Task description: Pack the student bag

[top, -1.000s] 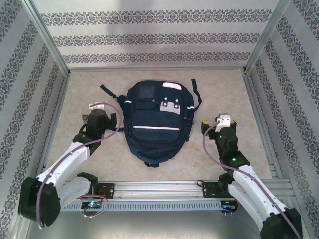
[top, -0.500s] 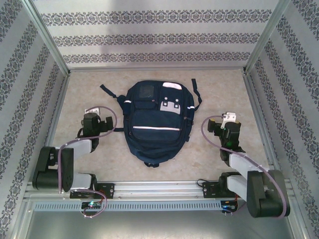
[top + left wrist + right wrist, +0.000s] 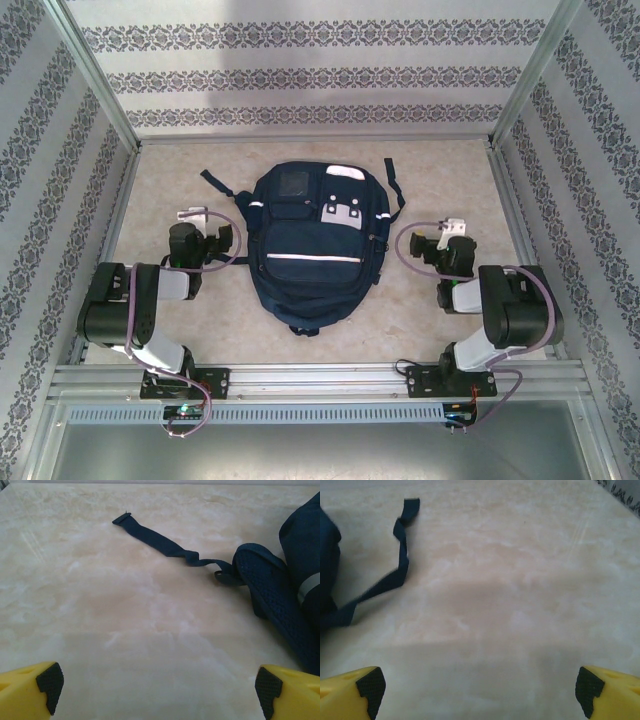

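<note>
status: student bag [image 3: 315,245] lies flat and looks closed, left gripper [image 3: 157,687] and right gripper [image 3: 480,685] flank it wide open and empty, can't tell if it's packed.

One backpack [image 3: 312,262] at centre of one surface [image 3: 450,170]; two loose straps, a left strap [image 3: 155,539] and a right strap [image 3: 401,550]; two arms, a left arm [image 3: 125,300] and a right arm [image 3: 510,305].

Light was soft, even and bright, washing out the pale worktop [image 3: 450,170]. Shadows were faint: one dim patch mid-frame in the right wrist view. Both wrist views looked slightly soft, the strap [image 3: 395,577] there smeared.
</note>
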Robot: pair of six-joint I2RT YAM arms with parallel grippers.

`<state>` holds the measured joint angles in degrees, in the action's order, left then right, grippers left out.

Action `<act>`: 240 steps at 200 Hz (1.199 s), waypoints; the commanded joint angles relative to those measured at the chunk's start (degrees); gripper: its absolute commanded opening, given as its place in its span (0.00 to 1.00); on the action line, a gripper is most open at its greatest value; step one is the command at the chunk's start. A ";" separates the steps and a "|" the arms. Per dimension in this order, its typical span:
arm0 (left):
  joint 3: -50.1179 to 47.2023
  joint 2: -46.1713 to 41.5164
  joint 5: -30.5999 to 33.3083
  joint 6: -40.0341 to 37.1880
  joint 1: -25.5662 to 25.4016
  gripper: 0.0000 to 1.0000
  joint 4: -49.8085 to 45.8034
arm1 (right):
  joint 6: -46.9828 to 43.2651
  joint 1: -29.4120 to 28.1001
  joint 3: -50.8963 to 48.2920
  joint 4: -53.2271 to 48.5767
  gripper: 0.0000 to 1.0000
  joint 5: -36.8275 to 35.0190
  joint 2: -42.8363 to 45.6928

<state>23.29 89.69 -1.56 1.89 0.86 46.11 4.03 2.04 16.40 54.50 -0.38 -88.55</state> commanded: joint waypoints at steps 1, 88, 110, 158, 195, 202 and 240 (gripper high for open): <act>0.63 -0.22 -1.19 -1.11 0.19 0.99 0.99 | -2.42 -2.48 5.25 -1.26 0.98 0.81 1.11; 0.46 -0.21 -1.17 -1.19 0.19 0.99 1.44 | -3.10 -3.36 5.73 -3.39 0.98 -0.77 2.06; 0.44 -0.25 -1.16 -1.18 0.25 0.99 1.51 | -2.91 -3.04 5.74 -3.44 0.98 -0.36 2.07; 0.44 -0.23 -1.07 -1.25 0.19 1.00 1.46 | -2.90 -3.03 5.74 -3.44 0.98 -0.40 2.07; 0.43 -0.18 -0.99 -1.27 0.10 1.00 1.44 | -2.95 -3.01 5.74 -3.44 0.98 -0.36 2.07; 0.50 -0.20 -0.91 -1.39 0.02 1.00 1.38 | -2.90 -3.03 5.74 -3.44 0.98 -0.41 2.07; 0.69 -0.17 -0.72 -1.71 -0.32 0.99 1.00 | -3.02 -3.01 5.74 -3.44 0.98 -0.41 2.07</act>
<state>23.29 89.71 -1.76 1.45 0.82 46.06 1.50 -0.97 22.26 50.70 -0.58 -87.13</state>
